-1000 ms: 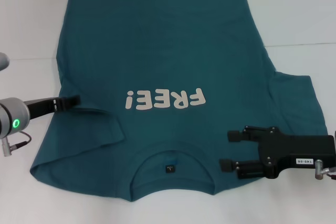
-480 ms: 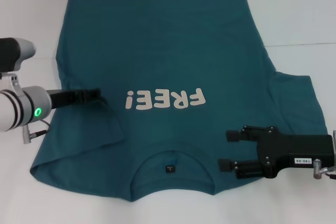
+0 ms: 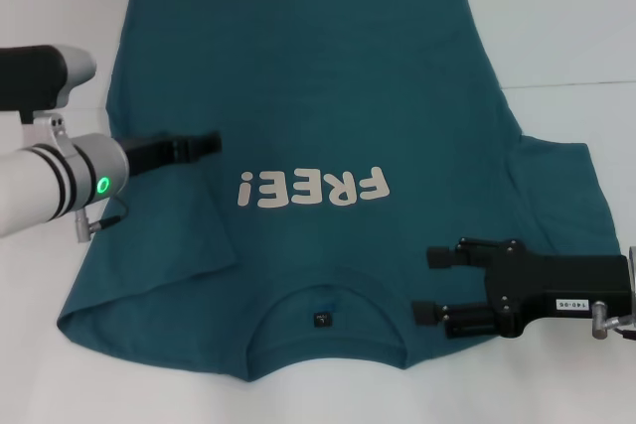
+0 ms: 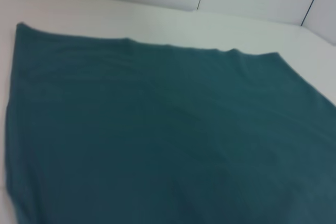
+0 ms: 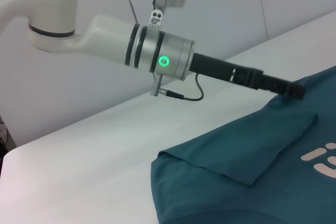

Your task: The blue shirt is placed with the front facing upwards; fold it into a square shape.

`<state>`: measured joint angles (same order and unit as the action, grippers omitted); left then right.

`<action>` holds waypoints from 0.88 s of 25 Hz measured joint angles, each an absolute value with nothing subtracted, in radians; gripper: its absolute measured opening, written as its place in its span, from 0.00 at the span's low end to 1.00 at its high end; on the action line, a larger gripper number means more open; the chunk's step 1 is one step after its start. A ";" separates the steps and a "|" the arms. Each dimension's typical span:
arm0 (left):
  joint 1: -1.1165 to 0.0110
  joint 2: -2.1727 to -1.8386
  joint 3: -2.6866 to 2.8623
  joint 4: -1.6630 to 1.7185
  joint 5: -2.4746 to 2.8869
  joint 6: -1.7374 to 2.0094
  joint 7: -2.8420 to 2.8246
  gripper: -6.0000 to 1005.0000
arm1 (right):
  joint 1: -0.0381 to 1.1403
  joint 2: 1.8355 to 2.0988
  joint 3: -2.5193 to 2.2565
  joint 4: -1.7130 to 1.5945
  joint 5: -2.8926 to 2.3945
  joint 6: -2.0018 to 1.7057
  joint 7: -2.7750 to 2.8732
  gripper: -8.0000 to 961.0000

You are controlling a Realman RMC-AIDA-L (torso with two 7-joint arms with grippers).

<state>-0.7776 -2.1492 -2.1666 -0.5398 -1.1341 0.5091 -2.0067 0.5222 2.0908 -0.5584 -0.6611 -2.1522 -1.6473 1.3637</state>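
My left jaws (image 3: pixel 204 143) look closed over the shirt (image 3: pixel 318 76), left of the letters. My right jaws (image 3: pixel 434 285) sit open beside the collar, nearest the unfolded right sleeve.

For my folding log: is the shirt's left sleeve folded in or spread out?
Folded in. The left sleeve lies as a flap over the blue shirt.

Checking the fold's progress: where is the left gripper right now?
In the head view, the left gripper is over the blue shirt, left of its white lettering.
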 joint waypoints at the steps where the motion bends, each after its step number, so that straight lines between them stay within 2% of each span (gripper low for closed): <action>1: -0.780 -2.150 -2.167 -0.539 -1.153 0.507 -1.987 0.82 | 0.522 2.091 -0.558 -0.661 -2.151 -1.647 1.364 0.95; 7: -0.737 -2.162 -2.162 -0.634 -1.210 0.566 -1.938 0.82 | 0.520 2.090 -0.548 -0.661 -2.148 -1.647 1.374 0.95; 11: -0.594 -2.164 -2.172 -0.823 -1.303 0.849 -1.857 0.82 | 0.518 2.082 -0.543 -0.683 -2.147 -1.647 1.462 0.95; 15: -0.492 -2.161 -2.255 -0.843 -1.466 1.120 -1.633 0.82 | 0.514 2.062 -0.526 -0.715 -2.117 -1.657 1.587 0.95; 18: -0.447 -2.156 -2.346 -0.797 -1.519 1.315 -1.468 0.82 | 0.513 2.023 -0.504 -0.726 -2.075 -1.668 1.727 0.95; 20: -0.434 -2.153 -2.375 -0.779 -1.524 1.379 -1.419 0.82 | 0.517 1.981 -0.496 -0.730 -2.058 -1.682 1.837 0.95; 22: -0.401 -2.134 -2.408 -0.736 -1.517 1.495 -1.335 0.82 | 0.520 1.939 -0.490 -0.751 -2.049 -1.698 1.950 0.95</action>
<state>-0.4015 -2.1340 -2.4080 -0.7362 -1.5173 1.4953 -1.3353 0.5201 1.9394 -0.4901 -0.7510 -2.0487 -1.6983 1.9504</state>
